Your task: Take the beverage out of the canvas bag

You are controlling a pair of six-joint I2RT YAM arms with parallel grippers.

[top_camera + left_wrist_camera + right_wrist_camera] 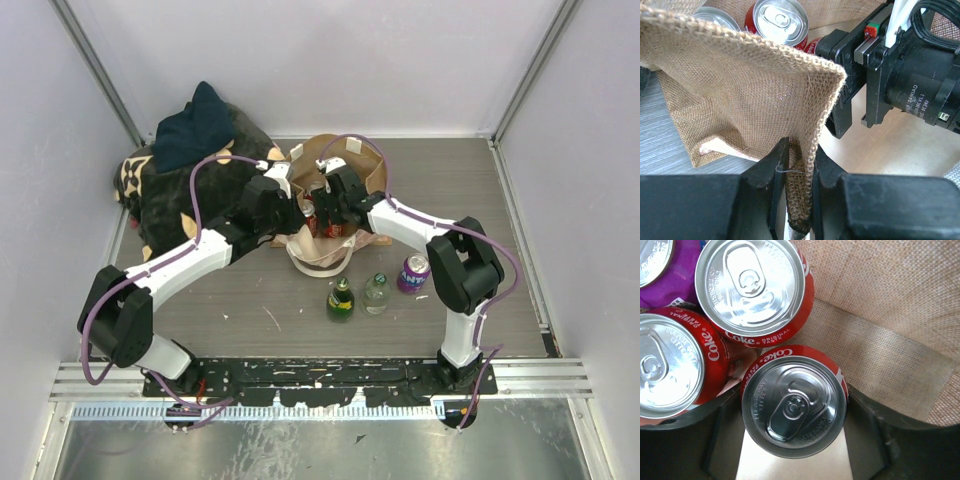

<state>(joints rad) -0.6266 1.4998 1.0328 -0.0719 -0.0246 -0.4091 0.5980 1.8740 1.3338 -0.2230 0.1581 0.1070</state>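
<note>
Left end effector [796,172] pinches the canvas bag [740,90] rim; right end effector [795,440] seemingly grips a Coke can [794,405] inside

Right wrist: "Coke" legible on upper red can [755,290], left red can [670,365] and nearest red can [794,405]; left wrist: "DAMIAO" on black motor housing [920,95].

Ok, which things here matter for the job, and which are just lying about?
Job: canvas bag, pinched by left gripper; Coke can in right gripper.
Lying about: green bottle, clear bottle, purple can on table, black patterned bag, dark blue cloth.
</note>
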